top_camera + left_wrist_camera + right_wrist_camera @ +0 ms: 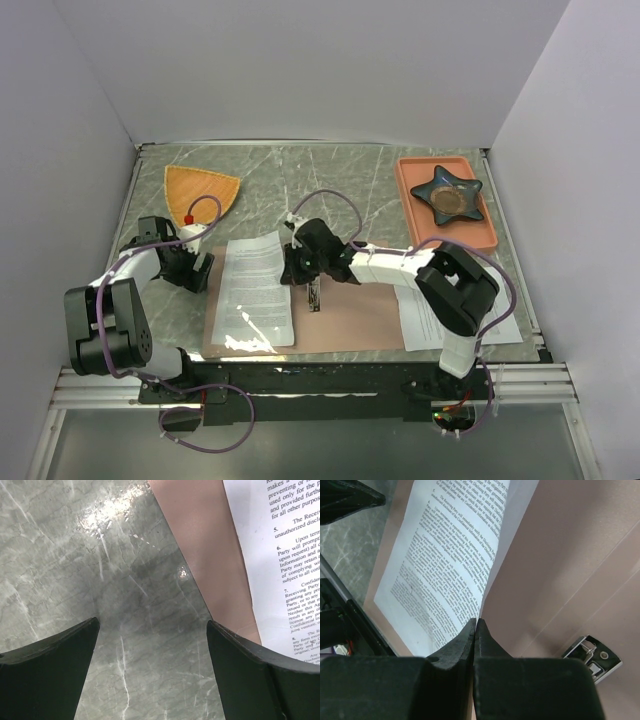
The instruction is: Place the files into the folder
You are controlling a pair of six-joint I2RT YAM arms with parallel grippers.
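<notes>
By table (330, 170) near edge, ctr, folder (350, 318) is laid open flat. File sheet (255, 290) is draped on its L half, R edge pinched tight by right gripper (475, 624). Beside folder's L edge, left gripper (152, 630) is held w/ fingers apart.

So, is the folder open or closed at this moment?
Open. The folder lies spread flat, its inner face and metal clip showing, with a sheet on its left half.
</notes>
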